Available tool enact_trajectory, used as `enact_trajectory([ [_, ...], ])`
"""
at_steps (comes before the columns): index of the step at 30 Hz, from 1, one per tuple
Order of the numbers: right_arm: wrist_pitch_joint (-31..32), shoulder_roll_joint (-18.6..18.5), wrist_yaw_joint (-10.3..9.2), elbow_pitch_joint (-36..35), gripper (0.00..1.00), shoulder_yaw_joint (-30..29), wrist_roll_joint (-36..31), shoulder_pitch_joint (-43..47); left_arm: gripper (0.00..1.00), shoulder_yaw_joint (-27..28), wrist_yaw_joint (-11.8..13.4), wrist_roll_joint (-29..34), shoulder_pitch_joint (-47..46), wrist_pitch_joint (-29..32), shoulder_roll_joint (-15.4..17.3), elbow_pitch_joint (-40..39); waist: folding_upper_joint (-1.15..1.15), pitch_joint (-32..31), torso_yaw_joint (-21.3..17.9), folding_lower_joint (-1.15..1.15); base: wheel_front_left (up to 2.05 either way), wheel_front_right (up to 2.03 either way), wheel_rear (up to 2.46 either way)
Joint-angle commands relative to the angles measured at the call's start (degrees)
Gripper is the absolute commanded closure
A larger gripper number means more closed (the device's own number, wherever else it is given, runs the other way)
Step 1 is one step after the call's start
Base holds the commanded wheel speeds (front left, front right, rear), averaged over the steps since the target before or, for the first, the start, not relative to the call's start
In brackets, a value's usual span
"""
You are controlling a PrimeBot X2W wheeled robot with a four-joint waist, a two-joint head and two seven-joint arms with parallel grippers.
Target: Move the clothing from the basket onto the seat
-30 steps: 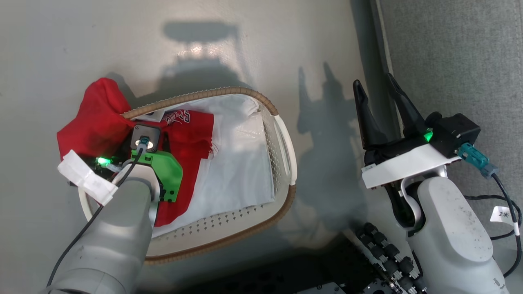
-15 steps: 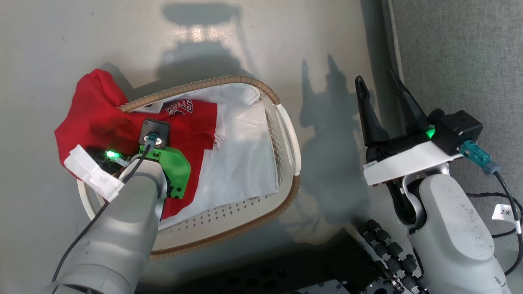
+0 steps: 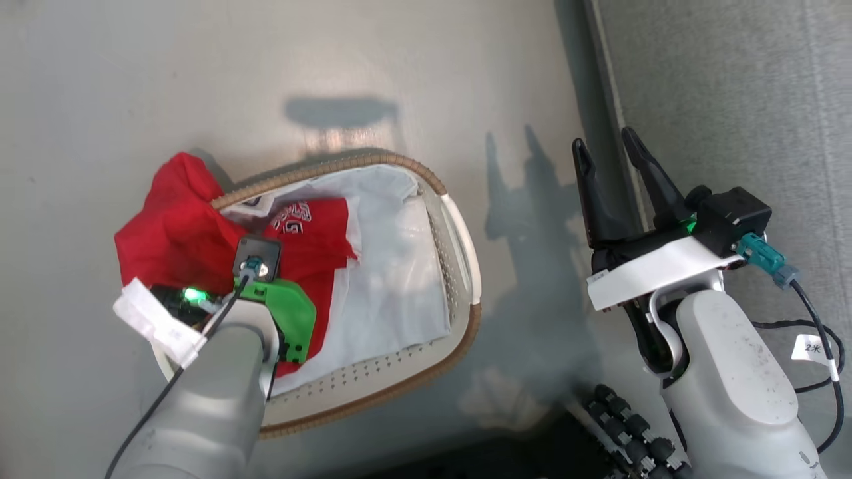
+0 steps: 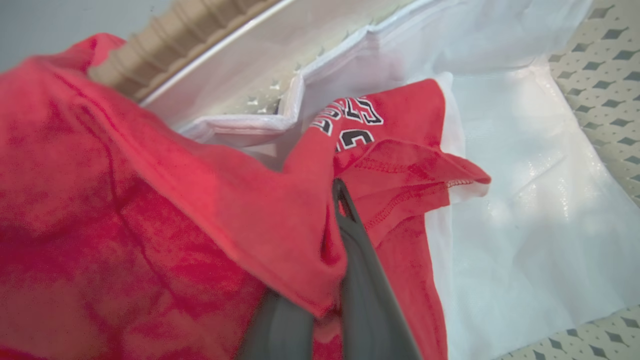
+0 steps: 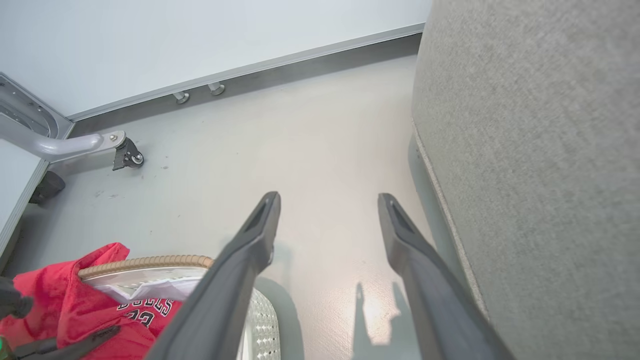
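One basket (image 3: 426, 176) beside one grey seat (image 3: 732, 100), one red heap of clothing (image 3: 180, 233) spilling over the basket's rim, two grippers, left gripper (image 4: 341, 200) pinching a red fold in its wrist view, right gripper (image 3: 606, 143) spread empty, its view adding a castor (image 5: 129, 155).

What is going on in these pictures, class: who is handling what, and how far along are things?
A two-armed robot is working at the basket. Its left gripper is shut on a fold of the red clothing, which lies on the white liner and hangs partly over the rim. The right gripper is open and empty above the floor, beside the grey seat. No clothing is on the visible part of the seat.
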Motion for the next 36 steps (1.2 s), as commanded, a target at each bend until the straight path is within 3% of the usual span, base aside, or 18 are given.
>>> enact_trajectory([
  [1, 0.0, -0.19, -0.06, 0.52, 0.0, -0.05, 0.16, 1.16, 1.0, 0.33, -0.25, -0.45, 1.57, -0.46, 0.12, -0.15, 0.0, -4.54, -0.58, 0.0, 0.0, 0.0, 0.0],
  [13, 0.0, -0.2, -0.06, 4.17, 0.0, -1.1, -1.7, 6.33, 1.0, 1.09, -0.9, -2.01, 12.52, -0.36, -0.08, -6.89, 0.0, -20.23, 1.86, 0.0, 0.0, 0.0, 0.0],
  [21, 0.0, -0.22, -0.06, 6.28, 0.0, -2.15, -2.3, 11.5, 1.0, 1.77, -0.87, -1.61, 21.86, -0.37, -0.1, -15.59, 0.0, -31.14, 4.58, 0.0, 0.0, 0.0, 0.0],
  [36, 0.0, -0.22, -0.06, 8.37, 0.0, -4.29, -3.06, 20.32, 1.0, 5.79, -2.44, 5.57, 31.29, -0.37, -0.08, -33.26, 0.0, -43.93, 8.23, 0.0, 0.0, 0.0, 0.0],
])
